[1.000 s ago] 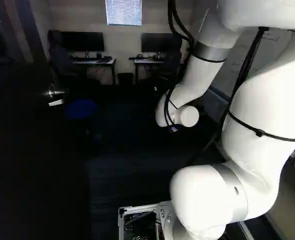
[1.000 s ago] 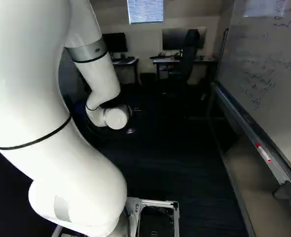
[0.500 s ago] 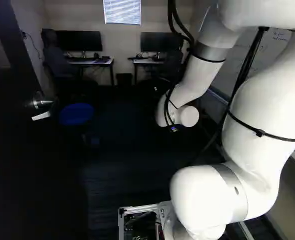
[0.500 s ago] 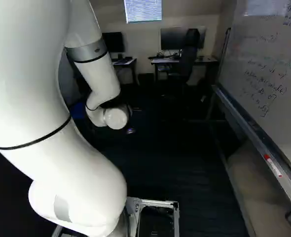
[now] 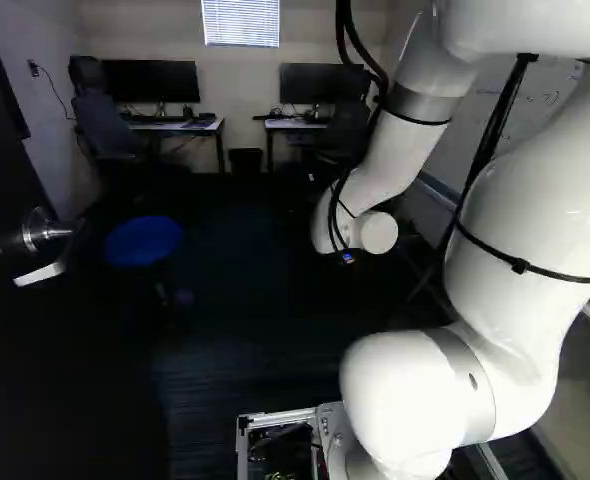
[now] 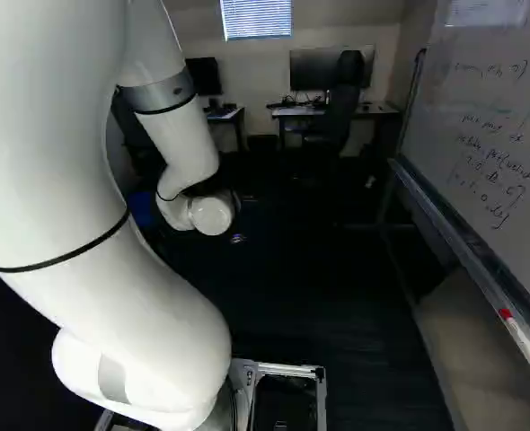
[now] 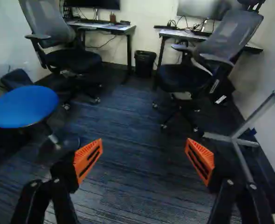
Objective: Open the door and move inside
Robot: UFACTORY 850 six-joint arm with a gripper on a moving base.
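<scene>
The dark door (image 5: 65,370) fills the left side of the left base view, swung away from the room's opening. Its silver lever handle (image 5: 43,240) is left of the arm and apart from it. Only a dark bit of my gripper (image 5: 347,257), with a small light, shows below the arm's white wrist; the rest is hidden or lost in the dark. In the wrist view the gripper (image 7: 143,153) stands open, its orange pads wide apart over the carpet, with nothing between them.
A blue round stool (image 7: 24,106) stands ahead to the left. Farther off are two office chairs (image 7: 186,77), desks (image 7: 114,27) and a bin (image 7: 145,61). Along the right runs a whiteboard (image 6: 481,117) with a metal frame (image 6: 463,251).
The base has moved forward: handle, stool and whiteboard stand nearer, and the handle has slid farther left in the left base view. The arm holds its pose against its lowest joint.
</scene>
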